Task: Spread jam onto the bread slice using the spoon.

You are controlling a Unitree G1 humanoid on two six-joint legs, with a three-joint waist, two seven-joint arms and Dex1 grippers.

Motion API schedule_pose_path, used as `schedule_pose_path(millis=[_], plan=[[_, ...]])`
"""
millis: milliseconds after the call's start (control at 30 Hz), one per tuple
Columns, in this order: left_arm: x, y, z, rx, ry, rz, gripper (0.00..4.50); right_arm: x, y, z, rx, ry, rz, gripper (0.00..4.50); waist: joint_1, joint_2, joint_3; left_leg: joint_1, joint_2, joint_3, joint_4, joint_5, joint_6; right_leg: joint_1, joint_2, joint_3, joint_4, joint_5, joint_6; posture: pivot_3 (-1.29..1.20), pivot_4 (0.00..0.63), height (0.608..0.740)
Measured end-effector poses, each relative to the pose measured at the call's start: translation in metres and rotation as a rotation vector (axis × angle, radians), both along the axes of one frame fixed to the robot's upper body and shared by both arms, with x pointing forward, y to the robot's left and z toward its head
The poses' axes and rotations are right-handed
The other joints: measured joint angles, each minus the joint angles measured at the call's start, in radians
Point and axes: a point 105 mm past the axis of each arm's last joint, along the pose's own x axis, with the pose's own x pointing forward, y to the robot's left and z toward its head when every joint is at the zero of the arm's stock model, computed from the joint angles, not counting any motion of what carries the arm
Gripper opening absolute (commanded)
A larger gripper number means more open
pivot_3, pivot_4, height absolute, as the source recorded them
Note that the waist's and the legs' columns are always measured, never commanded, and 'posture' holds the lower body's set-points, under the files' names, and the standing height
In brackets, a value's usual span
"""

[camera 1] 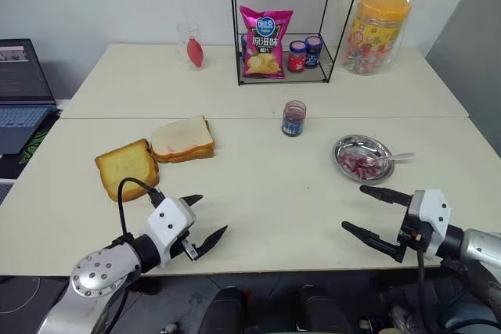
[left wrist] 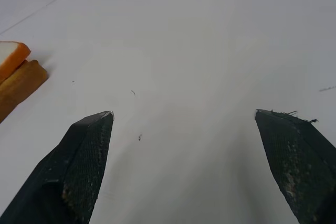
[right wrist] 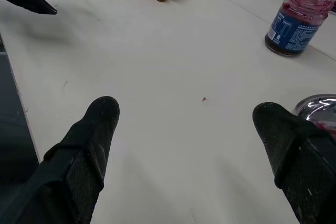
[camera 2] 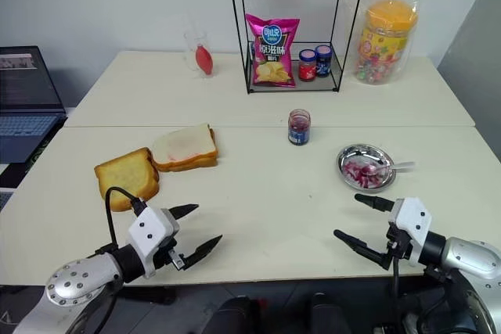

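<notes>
The spoon (camera 1: 389,159) is the thing I need first, and it lies ahead of my right gripper (camera 1: 374,212), well apart from my left gripper (camera 1: 205,216), so the right arm is the nearer one. Its bowl rests in the small metal dish (camera 1: 344,149) among blobs of jam (camera 1: 359,163); the thin handle runs out over the rim to my right, roughly crosswise to my reach. The bread slice (camera 1: 127,168), golden with a darker crust, lies flat on the counter (camera 1: 266,185) ahead of my left side, touching the paler bread stack (camera 1: 182,140). Both pairs of fingers are spread wide, grasping nothing.
</notes>
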Motion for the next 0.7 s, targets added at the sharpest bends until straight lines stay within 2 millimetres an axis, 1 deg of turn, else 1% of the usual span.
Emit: schedule_pose_path(millis=[233,500,700], plan=[[-0.0018,-0.0033,-0.0033,-0.003,0.016,-0.013,4.5,0.0,0.0003,-0.0007,0.01,-0.007,-0.009,4.47,0.001,0.0,0.0,0.0,0.0,0.0,0.0,0.0,0.0,0.0,0.0,0.0,0.0,0.0,0.0,0.0,0.15,0.74],[-0.002,-0.0027,-0.0066,0.026,0.033,-0.017,4.5,-0.0032,0.0002,-0.0053,0.024,0.0,-0.02,4.47,0.0,0.0,0.0,0.0,0.0,0.0,0.0,0.0,0.0,0.0,0.0,0.0,0.0,0.0,0.0,0.0,0.15,0.74],[-0.0046,-0.0054,-0.0071,0.033,0.032,-0.059,4.5,-0.004,0.0011,-0.007,0.023,0.002,-0.019,4.47,0.0,0.0,0.0,0.0,0.0,0.0,0.0,0.0,0.0,0.0,0.0,0.0,0.0,0.0,0.0,0.0,0.15,0.74]])
